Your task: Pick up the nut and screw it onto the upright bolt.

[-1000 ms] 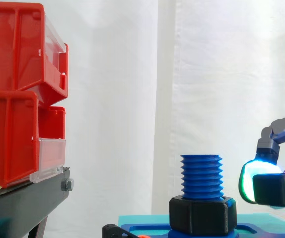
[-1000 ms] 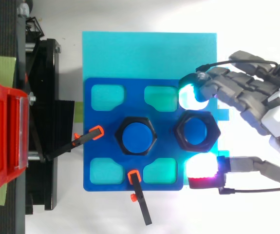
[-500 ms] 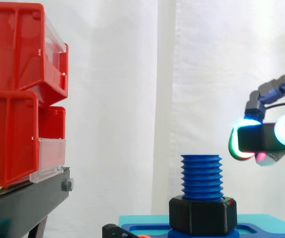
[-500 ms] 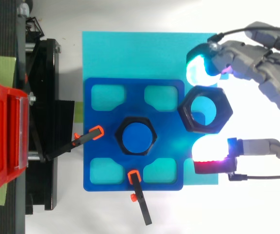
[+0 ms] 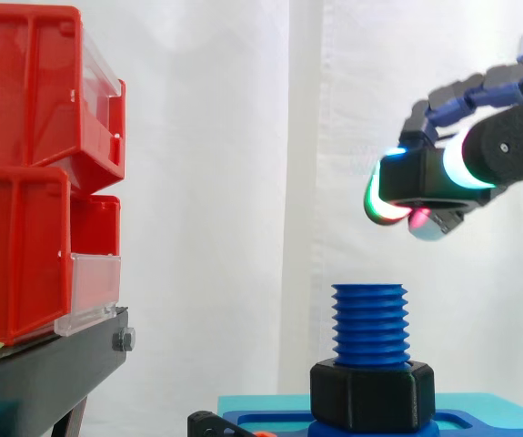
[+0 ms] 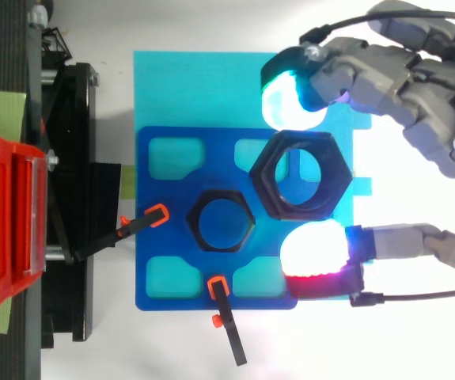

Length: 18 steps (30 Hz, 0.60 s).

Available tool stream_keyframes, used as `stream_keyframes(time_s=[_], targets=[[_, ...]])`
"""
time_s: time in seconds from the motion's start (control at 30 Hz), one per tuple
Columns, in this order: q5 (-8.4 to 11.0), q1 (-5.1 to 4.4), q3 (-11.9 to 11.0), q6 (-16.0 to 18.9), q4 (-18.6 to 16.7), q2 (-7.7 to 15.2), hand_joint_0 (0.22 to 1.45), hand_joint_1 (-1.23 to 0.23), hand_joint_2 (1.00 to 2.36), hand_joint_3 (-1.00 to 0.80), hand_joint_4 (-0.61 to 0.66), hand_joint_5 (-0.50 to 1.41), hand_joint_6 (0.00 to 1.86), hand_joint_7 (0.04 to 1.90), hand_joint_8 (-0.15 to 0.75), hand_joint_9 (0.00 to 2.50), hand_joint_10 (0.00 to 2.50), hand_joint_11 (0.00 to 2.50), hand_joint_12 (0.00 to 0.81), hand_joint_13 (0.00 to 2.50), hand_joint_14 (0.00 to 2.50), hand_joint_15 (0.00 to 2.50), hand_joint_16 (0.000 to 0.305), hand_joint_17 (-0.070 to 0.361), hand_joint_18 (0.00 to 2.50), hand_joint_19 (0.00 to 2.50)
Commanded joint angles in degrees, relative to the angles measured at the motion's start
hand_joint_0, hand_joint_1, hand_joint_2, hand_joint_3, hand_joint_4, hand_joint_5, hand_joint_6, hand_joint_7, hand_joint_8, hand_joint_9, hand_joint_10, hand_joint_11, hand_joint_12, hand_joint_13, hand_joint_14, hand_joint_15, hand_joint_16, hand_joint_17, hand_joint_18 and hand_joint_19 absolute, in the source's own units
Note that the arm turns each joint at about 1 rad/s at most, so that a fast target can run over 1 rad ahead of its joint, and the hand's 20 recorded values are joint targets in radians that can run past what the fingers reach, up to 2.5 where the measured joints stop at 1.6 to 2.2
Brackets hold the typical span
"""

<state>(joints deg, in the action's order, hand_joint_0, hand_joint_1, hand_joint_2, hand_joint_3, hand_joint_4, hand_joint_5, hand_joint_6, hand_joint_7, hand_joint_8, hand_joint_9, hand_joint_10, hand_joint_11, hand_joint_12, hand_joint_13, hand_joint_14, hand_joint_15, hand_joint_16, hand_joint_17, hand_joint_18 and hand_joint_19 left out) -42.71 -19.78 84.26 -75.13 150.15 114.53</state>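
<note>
Side view shows nut (image 5: 422, 177) above bolt (image 5: 370, 325), seemingly offset.

There were two black six-sided plastic nuts. The raised nut (image 6: 265, 180) sat at about 2 o'clock from the low nut (image 5: 372, 396). There was one blue plastic bolt with ridges (image 5: 370, 325). There was one robot hand (image 6: 425, 103).

There were two red plastic boxes, the top red bin (image 5: 25, 91) and the bottom red bin (image 5: 15, 264), off at 9 o'clock from the bolt.

There was one dark blue flat plate (image 6: 152, 237), and four rounded holes (image 6: 172, 156) showed in it. There was one light blue square sheet (image 6: 211, 87).

There were two black clamps with orange tips. The first clamp (image 6: 157, 214) was at 9 o'clock from the low nut. The second clamp (image 6: 215, 286) was at 6 o'clock.
</note>
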Motion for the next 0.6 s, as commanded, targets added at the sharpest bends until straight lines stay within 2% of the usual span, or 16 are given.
stream_keyframes(time_s=[0.0, 0.1, 0.17, 0.27, 0.37, 0.43, 0.57], targets=[[-1.68, 0.09, -0.1, -3.1, -3.4, 0.3, 0.55, -0.68, 1.00, -0.50, 0.20, -0.14, 0.51, 1.26, 0.275, 0.74, 0.01, 0.26, 0.325, 0.58, 0.00, 0.08, 0.040, 0.091, 0.56, 0.23], [-2.55, 0.09, 0.0, -3.4, -4.7, 0.3, 0.55, -0.68, 1.00, -0.50, 0.21, -0.14, 0.51, 1.26, 0.274, 0.74, 0.01, 0.26, 0.325, 0.58, 0.00, 0.08, 0.040, 0.091, 0.56, 0.23], [-3.08, 0.18, 0.0, -3.4, -5.0, 1.2, 0.56, -0.68, 1.00, -0.50, 0.20, -0.14, 0.51, 1.26, 0.275, 0.74, 0.01, 0.26, 0.325, 0.58, 0.00, 0.08, 0.040, 0.091, 0.56, 0.23], [-6.16, 0.44, -0.4, -3.8, -5.7, 2.1, 0.56, -0.68, 1.00, -0.50, 0.20, -0.14, 0.51, 1.26, 0.275, 0.74, 0.01, 0.26, 0.326, 0.58, 0.00, 0.08, 0.040, 0.091, 0.56, 0.23], [-7.65, 0.53, -0.8, -4.3, -5.6, 2.2, 0.55, -0.68, 1.00, -0.50, 0.21, -0.14, 0.51, 1.26, 0.275, 0.74, 0.01, 0.26, 0.325, 0.58, 0.00, 0.08, 0.040, 0.091, 0.56, 0.23], [-7.92, 0.53, -0.7, -4.7, -5.7, 2.2, 0.55, -0.68, 1.00, -0.50, 0.20, -0.14, 0.51, 1.26, 0.275, 0.74, 0.01, 0.26, 0.326, 0.58, 0.00, 0.08, 0.040, 0.091, 0.56, 0.23], [-8.36, 0.88, -0.8, -4.6, -6.2, 3.9, 0.56, -0.68, 1.00, -0.50, 0.21, -0.14, 0.51, 1.26, 0.276, 0.75, 0.01, 0.26, 0.326, 0.59, 0.00, 0.08, 0.040, 0.091, 0.56, 0.23]])
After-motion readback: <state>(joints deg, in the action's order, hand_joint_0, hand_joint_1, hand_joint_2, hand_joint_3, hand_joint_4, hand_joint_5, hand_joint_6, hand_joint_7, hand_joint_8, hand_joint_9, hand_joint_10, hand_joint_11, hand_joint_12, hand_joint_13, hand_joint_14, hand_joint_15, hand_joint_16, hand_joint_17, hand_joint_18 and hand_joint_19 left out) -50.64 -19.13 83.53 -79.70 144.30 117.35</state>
